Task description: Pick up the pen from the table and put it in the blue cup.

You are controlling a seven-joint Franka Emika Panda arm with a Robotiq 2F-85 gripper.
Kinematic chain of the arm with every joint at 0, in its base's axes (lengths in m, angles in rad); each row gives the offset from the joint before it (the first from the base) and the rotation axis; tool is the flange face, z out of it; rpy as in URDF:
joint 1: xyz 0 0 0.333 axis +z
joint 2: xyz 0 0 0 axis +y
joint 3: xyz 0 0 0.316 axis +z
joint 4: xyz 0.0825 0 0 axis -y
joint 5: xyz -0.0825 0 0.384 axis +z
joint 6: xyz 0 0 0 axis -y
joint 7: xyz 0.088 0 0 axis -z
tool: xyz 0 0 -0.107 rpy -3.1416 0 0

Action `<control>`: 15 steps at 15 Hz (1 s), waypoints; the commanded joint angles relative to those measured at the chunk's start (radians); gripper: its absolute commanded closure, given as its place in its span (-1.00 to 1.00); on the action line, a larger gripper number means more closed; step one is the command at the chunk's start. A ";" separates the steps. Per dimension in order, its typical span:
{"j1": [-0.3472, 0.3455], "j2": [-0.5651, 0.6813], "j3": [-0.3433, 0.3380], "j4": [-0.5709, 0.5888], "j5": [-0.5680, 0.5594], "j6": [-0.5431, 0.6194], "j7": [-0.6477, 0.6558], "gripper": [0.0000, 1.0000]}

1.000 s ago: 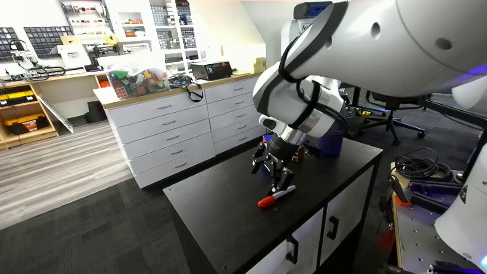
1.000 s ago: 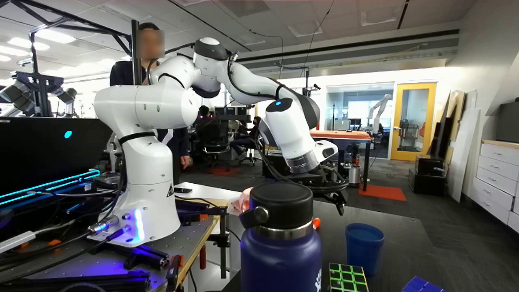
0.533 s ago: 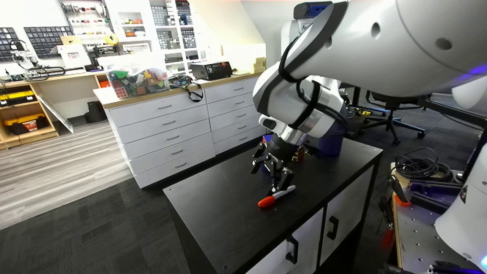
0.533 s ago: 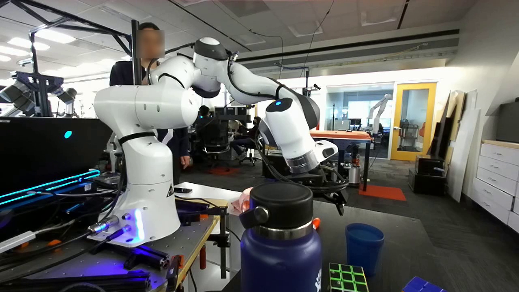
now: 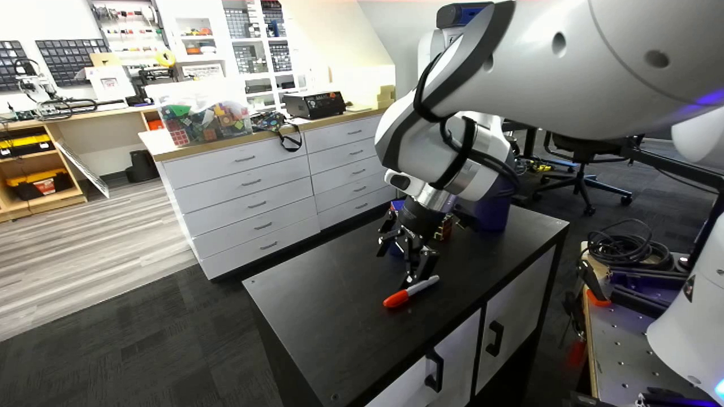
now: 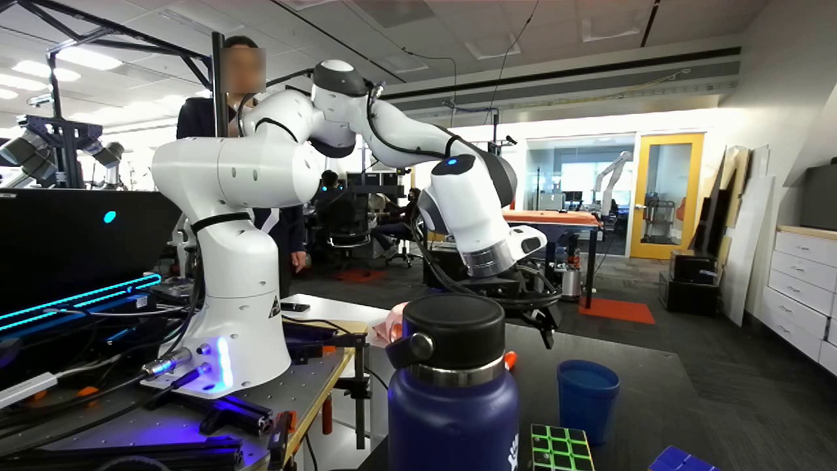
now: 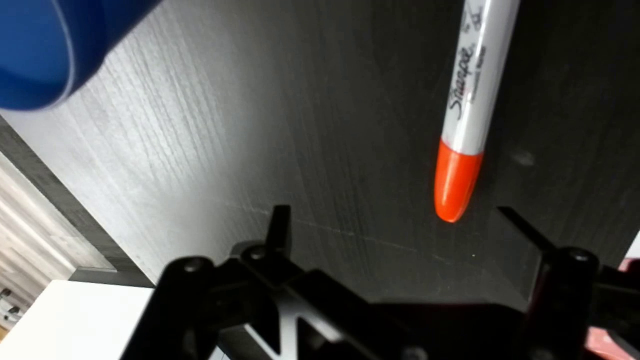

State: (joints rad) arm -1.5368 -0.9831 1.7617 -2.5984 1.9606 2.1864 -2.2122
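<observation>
The hand (image 7: 392, 215) is spread wide. In the wrist view, the pen (image 7: 471, 102) is pointed lengthwise toward it, orange end nearest.

White-and-orange pen (image 7: 470, 112), blue cup (image 6: 588, 402)

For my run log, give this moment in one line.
tool: open, holding nothing | pen: lying on table | blue cup: upright, pen outside | pick: pending

That arm (image 6: 232, 171) is smooth and white with dark grey bands (image 6: 341, 84), black cables (image 5: 492, 164) strapped along it. A silver collar (image 6: 489, 260) leads to a black gripper (image 7: 391, 220).
</observation>
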 commanded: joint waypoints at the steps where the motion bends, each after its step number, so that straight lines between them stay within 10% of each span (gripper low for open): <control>1: 0.006 -0.027 -0.028 0.003 -0.067 -0.024 0.066 -1.00; 15: 0.013 -0.025 -0.039 0.022 -0.231 0.001 0.110 -1.00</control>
State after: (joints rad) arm -1.5363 -0.9831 1.7364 -2.5874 1.7782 2.1874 -2.1407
